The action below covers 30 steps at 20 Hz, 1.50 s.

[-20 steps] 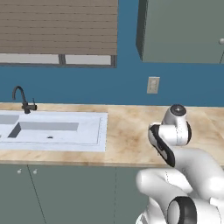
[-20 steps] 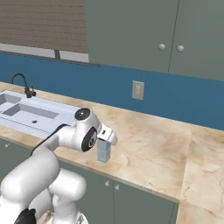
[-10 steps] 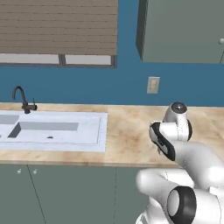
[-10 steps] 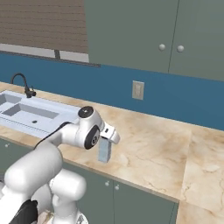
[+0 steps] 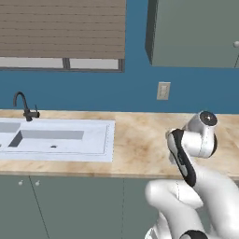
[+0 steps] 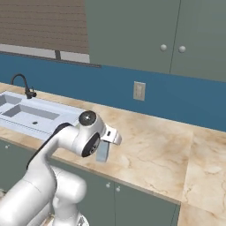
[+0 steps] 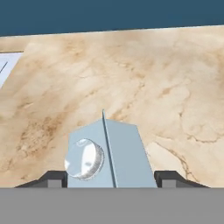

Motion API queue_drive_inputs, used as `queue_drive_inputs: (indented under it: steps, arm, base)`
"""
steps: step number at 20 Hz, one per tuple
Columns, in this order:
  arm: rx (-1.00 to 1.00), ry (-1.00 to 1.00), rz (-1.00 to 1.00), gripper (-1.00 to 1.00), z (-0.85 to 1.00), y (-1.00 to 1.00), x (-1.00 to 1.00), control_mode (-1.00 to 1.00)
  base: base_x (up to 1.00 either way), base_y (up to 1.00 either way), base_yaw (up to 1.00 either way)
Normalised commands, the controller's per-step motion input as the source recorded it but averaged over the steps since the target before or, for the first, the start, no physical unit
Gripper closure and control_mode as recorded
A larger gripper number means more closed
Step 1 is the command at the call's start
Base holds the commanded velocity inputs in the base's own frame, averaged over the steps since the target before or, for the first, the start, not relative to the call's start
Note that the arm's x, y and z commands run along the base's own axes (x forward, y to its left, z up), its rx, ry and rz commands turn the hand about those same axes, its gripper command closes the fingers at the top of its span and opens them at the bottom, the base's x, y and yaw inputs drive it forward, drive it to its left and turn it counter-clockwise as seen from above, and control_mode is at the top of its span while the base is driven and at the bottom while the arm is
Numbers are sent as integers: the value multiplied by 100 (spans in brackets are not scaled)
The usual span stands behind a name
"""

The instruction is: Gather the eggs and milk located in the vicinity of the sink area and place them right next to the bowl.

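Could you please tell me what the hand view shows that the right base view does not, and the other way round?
The hand view gives the milk carton from above: its peaked top, a round cap on one slope, and a dark fingertip at each side of it, so the gripper is closed on the carton. The right base view gives the wider kitchen: the sink, the black faucet, the wall outlet and the upper cabinets, with the carton partly hidden behind the arm. Both show the carton and the marble counter.
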Motion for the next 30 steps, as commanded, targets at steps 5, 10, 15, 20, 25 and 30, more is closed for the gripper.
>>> queue_drive_inputs:
  steps: [5,10,15,20,25,30]
  arm:
    - [0,-28,34,100,81,46,-54,-100]
    - [0,-25,34,100,100,25,-49,-100]
    - [-1,-11,14,100,73,19,-39,-100]
    - [-11,0,-12,100,1,49,-16,-100]
    - [-9,0,-15,100,0,28,-6,-100]
    - [0,0,-5,100,0,0,0,-100]
  base:
    - [0,0,0]
    - [0,0,0]
    - [0,0,0]
    - [0,0,0]
    - [0,0,0]
    - [0,0,0]
